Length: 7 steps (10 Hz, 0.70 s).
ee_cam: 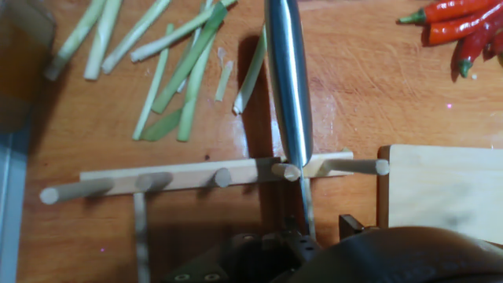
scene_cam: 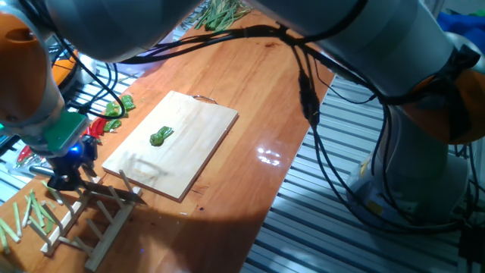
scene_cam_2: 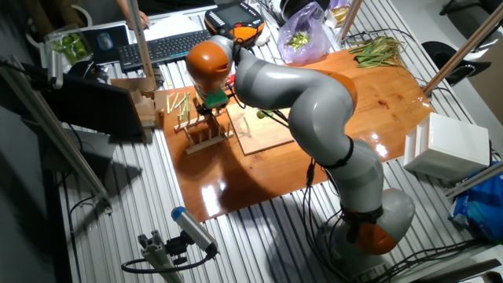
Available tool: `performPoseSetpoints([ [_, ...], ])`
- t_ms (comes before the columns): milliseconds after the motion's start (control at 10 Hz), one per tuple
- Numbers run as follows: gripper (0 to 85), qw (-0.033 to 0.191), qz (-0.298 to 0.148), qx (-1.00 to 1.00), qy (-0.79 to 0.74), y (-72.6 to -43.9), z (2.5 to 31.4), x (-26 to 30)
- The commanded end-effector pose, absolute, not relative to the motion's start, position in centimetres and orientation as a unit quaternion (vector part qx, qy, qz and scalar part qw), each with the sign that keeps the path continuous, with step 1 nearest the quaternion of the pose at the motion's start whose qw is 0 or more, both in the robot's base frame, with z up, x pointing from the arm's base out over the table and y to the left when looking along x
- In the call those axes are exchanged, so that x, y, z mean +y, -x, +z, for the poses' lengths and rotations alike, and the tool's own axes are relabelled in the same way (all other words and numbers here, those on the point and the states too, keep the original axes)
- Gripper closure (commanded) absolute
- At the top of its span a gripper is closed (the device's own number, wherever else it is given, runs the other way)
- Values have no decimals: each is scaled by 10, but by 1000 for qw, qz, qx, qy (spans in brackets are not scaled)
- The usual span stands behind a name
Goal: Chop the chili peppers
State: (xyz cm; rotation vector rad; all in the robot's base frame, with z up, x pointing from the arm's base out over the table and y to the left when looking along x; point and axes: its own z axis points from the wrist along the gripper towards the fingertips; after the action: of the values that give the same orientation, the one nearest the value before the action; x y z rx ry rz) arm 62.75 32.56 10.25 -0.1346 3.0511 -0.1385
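Observation:
A small bright-green curled chili pepper [scene_cam: 161, 136] [scene_cam_2: 266, 115] lies whole near the middle of the pale wooden cutting board [scene_cam: 201, 121] [scene_cam_2: 275, 135]. My gripper [scene_cam: 70, 178] [scene_cam_2: 211, 110] [ee_cam: 302, 236] is down at the wooden peg rack [scene_cam: 98, 216] [ee_cam: 181, 179], left of the board and away from the pepper. A steel knife [ee_cam: 289, 86] runs from between my fingers out across the rack's pegs. Its handle sticks out past my hand. The frames do not show whether the fingers press on it. The hand view does not take in the pepper.
Slim red chilies [scene_cam: 95, 127] [ee_cam: 464, 20] and some green pieces [scene_cam: 120, 106] lie left of the board. Pale-green stalk strips [scene_cam: 23, 216] [ee_cam: 181, 71] are scattered beyond the rack. A bundle of green stalks [scene_cam: 220, 14] [scene_cam_2: 377, 49] sits at the table's far end.

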Motion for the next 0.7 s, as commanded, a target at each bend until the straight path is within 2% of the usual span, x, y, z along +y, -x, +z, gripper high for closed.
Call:
performPoseSetpoints([
  [0,510,37,-46,997,47,-628,100,325],
  [200,510,28,-41,997,60,-630,96,320],
  [600,510,25,-35,997,68,-631,90,319],
])
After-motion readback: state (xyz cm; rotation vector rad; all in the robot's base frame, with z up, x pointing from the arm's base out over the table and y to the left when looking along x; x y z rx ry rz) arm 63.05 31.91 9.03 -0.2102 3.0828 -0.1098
